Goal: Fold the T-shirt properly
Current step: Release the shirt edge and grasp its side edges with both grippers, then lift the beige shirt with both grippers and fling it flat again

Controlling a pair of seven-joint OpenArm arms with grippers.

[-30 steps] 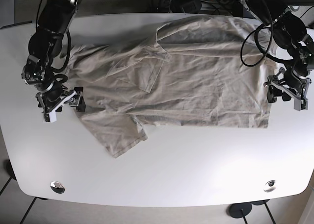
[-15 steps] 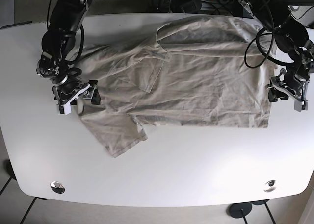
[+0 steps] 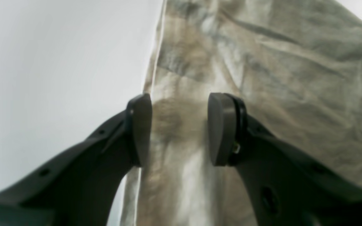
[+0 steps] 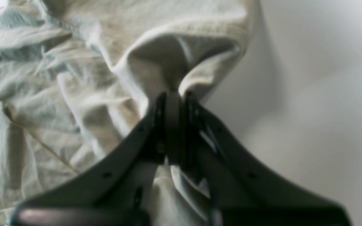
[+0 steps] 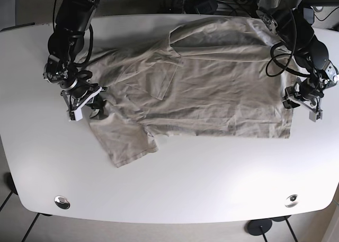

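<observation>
My right tool [image 4: 174,125] is clamped on a bunched fold of the T-shirt [image 5: 212,88]. My left tool [image 3: 179,128] is spread, straddling its hem flat on the desk [image 5: 212,184].

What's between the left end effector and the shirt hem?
Nothing visible. The left end effector is open, its fingers straddling the T-shirt hem on the bare table. The right end effector is already shut on fabric.

- We are seeing the T-shirt [image 5: 201,83] lying spread across the far half of the tabletop [image 5: 175,189].
- Our right gripper [image 5: 85,105] is sitting at the shirt's left edge.
- Our left gripper [image 5: 302,101] is sitting at the shirt's right edge, near the tabletop's right edge.
</observation>
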